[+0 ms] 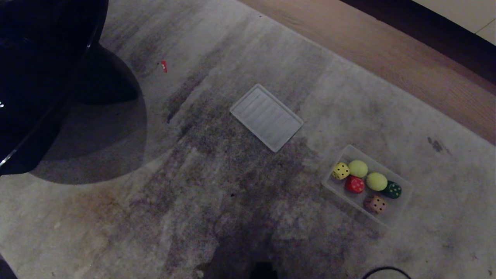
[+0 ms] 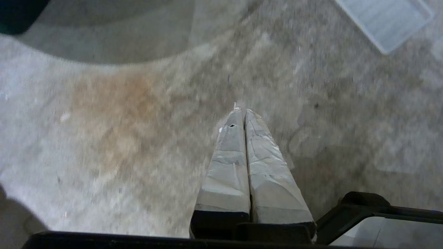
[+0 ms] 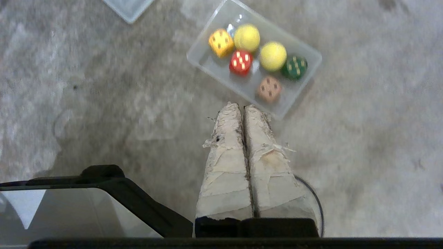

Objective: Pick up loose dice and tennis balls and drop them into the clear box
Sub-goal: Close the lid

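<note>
The fingers of the left gripper (image 2: 241,111) and right gripper (image 3: 241,106) are pressed together, holding nothing. All four dice (image 1: 354,184) and both tennis balls (image 1: 358,168) lie in the clear box (image 1: 403,205), lower right of the head view, on the carpet (image 1: 193,174). The dice look hard and smooth, best pinched across flat faces; the balls fuzzy, light, gripped across the middle.

A grey, blotchy carpet (image 1: 240,186) covers most of the floor, darker-stained toward six o'clock, with a rusty patch at eight. At one o'clock a band of wooden flooring (image 1: 407,58) borders it, then a dark strip (image 1: 434,31) and pale tiles (image 1: 465,11). Light is dim.
</note>
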### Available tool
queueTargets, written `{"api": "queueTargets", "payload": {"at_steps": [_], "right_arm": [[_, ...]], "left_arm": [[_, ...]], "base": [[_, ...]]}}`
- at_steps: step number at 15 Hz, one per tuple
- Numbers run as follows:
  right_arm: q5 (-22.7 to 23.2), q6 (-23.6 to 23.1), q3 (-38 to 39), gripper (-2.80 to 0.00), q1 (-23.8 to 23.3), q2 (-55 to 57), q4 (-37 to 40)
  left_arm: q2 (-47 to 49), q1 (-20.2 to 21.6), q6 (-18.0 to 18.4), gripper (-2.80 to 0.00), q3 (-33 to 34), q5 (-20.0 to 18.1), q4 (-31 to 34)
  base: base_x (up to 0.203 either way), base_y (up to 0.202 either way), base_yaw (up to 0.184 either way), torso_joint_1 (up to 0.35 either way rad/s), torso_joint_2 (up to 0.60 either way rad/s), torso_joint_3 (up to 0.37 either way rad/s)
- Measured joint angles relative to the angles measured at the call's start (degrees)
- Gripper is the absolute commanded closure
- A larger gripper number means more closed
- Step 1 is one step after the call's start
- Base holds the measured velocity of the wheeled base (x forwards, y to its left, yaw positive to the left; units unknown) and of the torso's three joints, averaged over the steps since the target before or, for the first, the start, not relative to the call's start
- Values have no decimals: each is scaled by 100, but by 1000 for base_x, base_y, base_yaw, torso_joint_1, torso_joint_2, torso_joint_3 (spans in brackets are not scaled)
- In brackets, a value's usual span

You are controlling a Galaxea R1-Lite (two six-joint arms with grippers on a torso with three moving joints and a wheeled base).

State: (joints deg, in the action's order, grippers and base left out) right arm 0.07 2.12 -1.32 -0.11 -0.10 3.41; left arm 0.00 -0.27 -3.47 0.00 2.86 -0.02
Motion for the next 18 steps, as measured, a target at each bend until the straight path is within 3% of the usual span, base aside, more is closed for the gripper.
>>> {"api": "queueTargets", "payload": {"at_steps": [4,12,18], "right_arm": [[-2,5,0,0,0,2,0],[-7,7,0,0,0,2,0],[-10,10,0,0,0,5,0]], "left_arm": [[0,-4,-2,0,0,-6,-7],[0,-2,-22,0,0,8,2],[0,1,-29,0,0,11,3]], "base": [[167,0,1,2,0,1],[0,0,0,0,0,0],[1,-7,134,2,2,1]]}}
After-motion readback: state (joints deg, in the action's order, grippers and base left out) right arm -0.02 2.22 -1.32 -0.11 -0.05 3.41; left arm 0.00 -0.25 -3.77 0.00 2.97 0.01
